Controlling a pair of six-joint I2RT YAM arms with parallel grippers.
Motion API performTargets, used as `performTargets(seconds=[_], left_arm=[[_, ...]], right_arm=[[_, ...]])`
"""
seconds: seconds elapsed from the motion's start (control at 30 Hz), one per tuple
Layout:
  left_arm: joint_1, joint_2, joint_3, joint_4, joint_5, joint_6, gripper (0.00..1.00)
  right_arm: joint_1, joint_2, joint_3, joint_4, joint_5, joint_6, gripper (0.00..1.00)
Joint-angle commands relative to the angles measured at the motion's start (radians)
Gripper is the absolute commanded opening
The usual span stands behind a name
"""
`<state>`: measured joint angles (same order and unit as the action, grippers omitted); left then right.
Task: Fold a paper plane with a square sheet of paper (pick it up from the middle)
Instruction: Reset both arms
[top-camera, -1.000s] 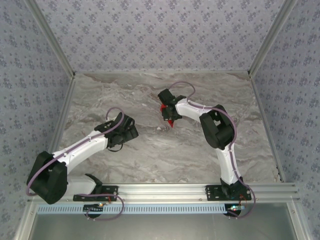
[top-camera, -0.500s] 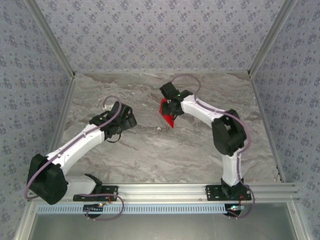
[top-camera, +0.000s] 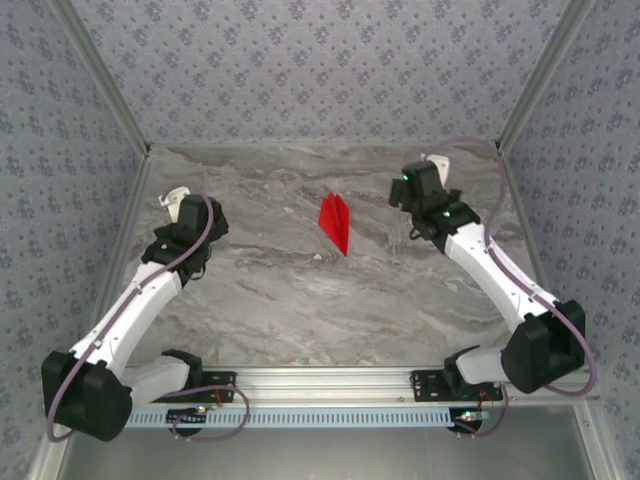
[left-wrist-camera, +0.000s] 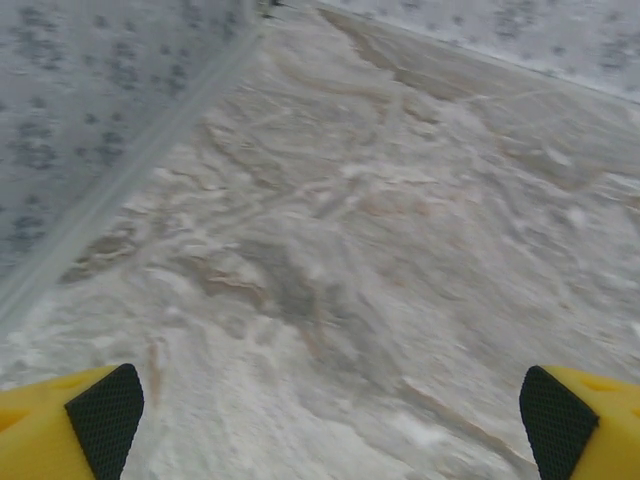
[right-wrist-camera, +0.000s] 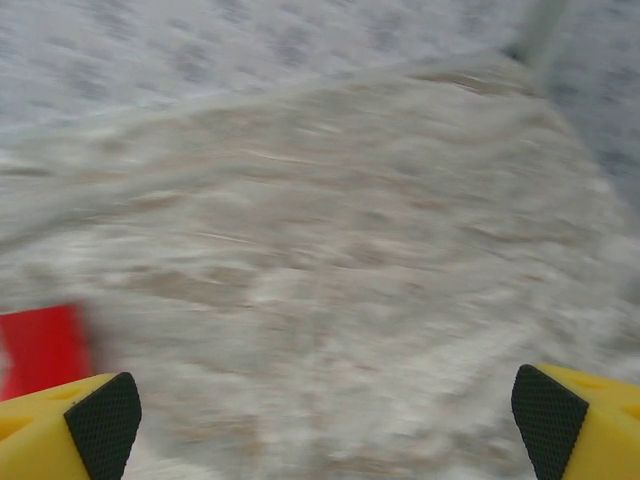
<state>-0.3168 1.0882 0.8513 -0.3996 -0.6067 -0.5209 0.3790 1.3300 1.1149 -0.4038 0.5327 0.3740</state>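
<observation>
The square sheet of paper is folded into the paper plane (top-camera: 335, 223), a narrow bright red dart. It lies on the marble table (top-camera: 300, 300) at the middle back, nose toward me, with nothing touching it. My right gripper (top-camera: 418, 187) is well to its right, open and empty. In the right wrist view a red corner of the plane (right-wrist-camera: 40, 346) shows at the left edge beside the open gripper (right-wrist-camera: 325, 415). My left gripper (top-camera: 178, 212) hovers far left near the wall. It is wide open (left-wrist-camera: 330, 420) over bare marble.
Patterned walls enclose the table on the left (top-camera: 60, 200), back (top-camera: 320, 70) and right (top-camera: 590, 200). A metal rail (top-camera: 330, 380) with the arm bases runs along the near edge. The left wall's foot (left-wrist-camera: 130, 180) is close to my left gripper.
My right gripper opened, let go of the plane and drew away to the right. The plane now lies free on the table. My left arm swung left toward the wall.
</observation>
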Motion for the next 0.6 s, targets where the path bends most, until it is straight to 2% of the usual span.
performTargets(seconds=[0.0, 0.17, 0.3, 0.57], left_arm=[[0.04, -0.017, -0.128, 0.211, -0.108, 0.109, 0.99], [0.066, -0.008, -0.347, 0.539, -0.123, 0.251, 0.99], [0.105, 0.002, -0.363, 0.608, -0.057, 0.34, 0.99], [0.225, 0.109, -0.499, 0.967, 0.211, 0.444, 0.99]], right_arm=[[-0.093, -0.074, -0.161, 0.15, 0.112, -0.077, 1.0], [-0.24, -0.152, -0.46, 0.446, 0.074, -0.169, 1.0], [-0.318, -0.128, -0.556, 0.545, 0.02, -0.2, 1.0], [-0.357, -0.029, -0.701, 0.917, -0.145, -0.327, 1.0]])
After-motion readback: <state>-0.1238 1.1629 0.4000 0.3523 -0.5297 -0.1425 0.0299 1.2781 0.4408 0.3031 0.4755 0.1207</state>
